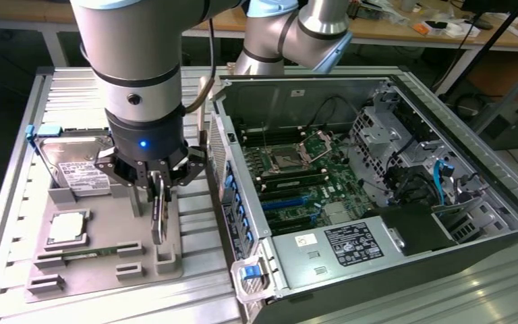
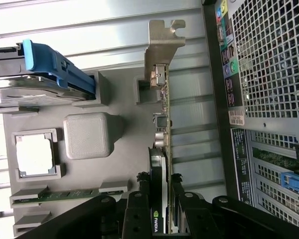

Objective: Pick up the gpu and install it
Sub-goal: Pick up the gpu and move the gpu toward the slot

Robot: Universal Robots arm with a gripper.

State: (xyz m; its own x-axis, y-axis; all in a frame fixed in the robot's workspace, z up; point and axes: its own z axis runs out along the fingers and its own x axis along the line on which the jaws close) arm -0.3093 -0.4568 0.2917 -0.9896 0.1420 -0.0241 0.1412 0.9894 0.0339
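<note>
Green board and black cooler of the gpu (image 1: 158, 219) pinched between the narrow jaws of the gripper (image 1: 157, 183), one finger pressed to each face. Standing on edge and hanging straight below the jaws, long axis level, running out ahead of the fingers to the silver bracket (image 2: 162, 45) at the far end. From the wrist, gpu (image 2: 159, 129) seen edge-on as a thin line splitting the gripper (image 2: 161, 199) down the middle. Held near the end opposite the bracket, so most of the card's length ahead of the jaws. Lower edge down among the slotted posts of the grey fixture tray (image 1: 106, 266); cannot tell whether seated in them or just clear.

Beneath the jaws, fixture tray (image 2: 124, 99) with three other parts in its pockets, all off the same finger's side. Nearest, a narrow RAM stick on edge in clips, also seen from the wrist (image 2: 35, 154). Just beyond it, a CPU flat in its square recess. Further out, ahead of the jaws, a hard drive (image 1: 75, 162) with a blue rail (image 2: 57, 67).

Off the other finger's side, close by, the open computer case (image 1: 475, 250) on its side, its near wall parallel to the card's long axis. Inside, motherboard (image 1: 304, 175) facing up, well apart from the jaws, with no card in its slots.
</note>
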